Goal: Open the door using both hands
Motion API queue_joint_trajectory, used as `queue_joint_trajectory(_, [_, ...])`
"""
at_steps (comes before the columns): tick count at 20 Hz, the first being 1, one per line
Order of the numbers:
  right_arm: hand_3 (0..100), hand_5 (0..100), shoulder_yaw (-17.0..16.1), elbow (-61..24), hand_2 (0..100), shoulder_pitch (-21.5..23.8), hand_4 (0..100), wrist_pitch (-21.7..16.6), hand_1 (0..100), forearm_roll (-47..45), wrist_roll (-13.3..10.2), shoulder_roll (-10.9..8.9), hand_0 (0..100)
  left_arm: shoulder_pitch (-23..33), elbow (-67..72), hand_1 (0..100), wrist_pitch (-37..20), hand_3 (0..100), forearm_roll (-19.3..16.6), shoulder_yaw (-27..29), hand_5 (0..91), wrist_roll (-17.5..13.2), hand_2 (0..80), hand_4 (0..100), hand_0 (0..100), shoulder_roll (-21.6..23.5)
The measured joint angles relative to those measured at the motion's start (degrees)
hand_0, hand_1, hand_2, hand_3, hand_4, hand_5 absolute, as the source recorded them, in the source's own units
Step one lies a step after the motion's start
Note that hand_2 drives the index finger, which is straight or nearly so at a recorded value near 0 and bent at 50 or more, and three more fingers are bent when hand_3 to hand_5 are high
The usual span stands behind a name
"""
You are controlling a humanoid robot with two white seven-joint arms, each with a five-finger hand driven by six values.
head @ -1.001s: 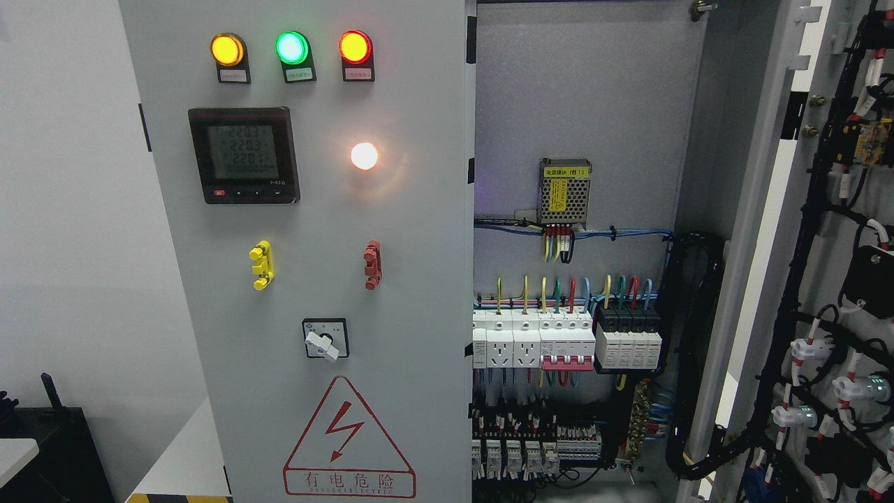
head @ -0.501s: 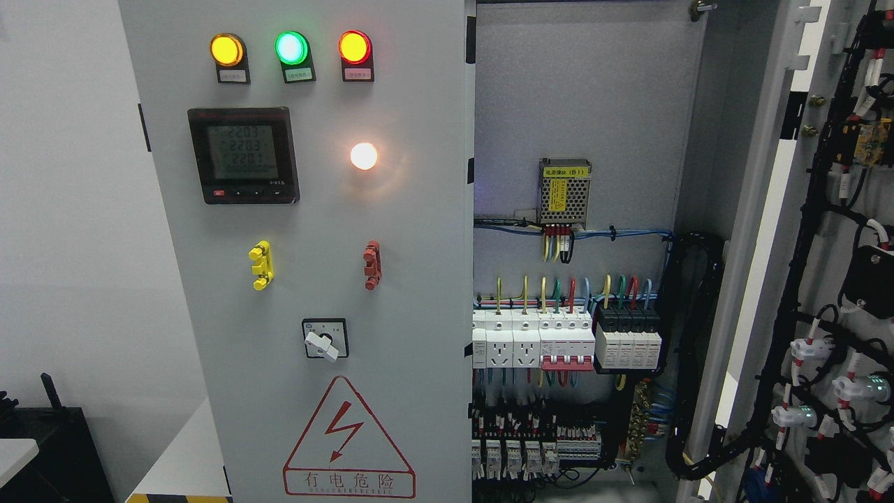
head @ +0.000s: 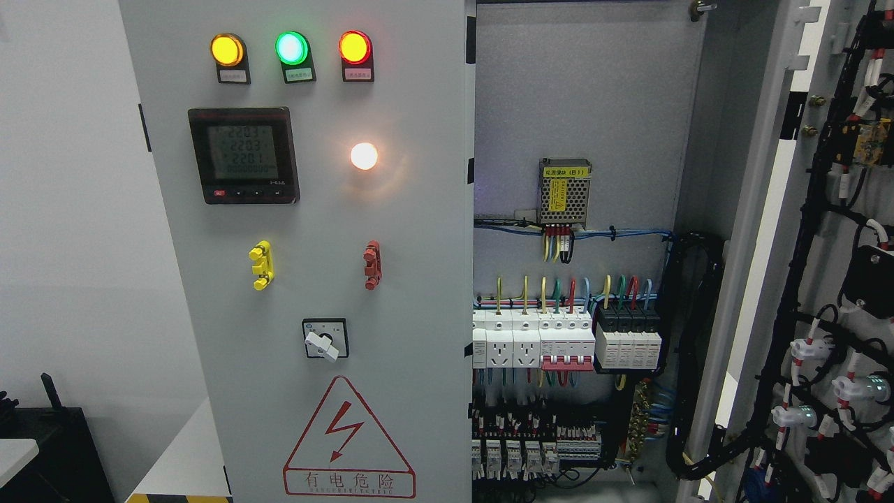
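left door [head: 314, 279]: grey, shut, fills cabinet's left half (lamps lit, meter on, warning triangle near its bottom edge)
right door [head: 824, 279]: swung open at right edge, breakers [head: 566, 339] exposed
hands: we see neither, can't tell state

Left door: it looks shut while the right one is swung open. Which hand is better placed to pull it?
Cannot tell: neither hand is in view. The left door is shut, with its free edge at mid-picture beside the open right door.
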Motion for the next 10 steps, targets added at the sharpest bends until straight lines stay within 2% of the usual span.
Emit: queue_joint_trajectory(10, [0, 0, 0.0, 0.0, 0, 0.0, 0, 0.0, 0, 0.0, 0.0, 0.00, 0, 0.0, 1.3, 0, 0.3, 0, -0.5, 3.8, 0.0, -0.1, 0.0, 4, 0, -0.7])
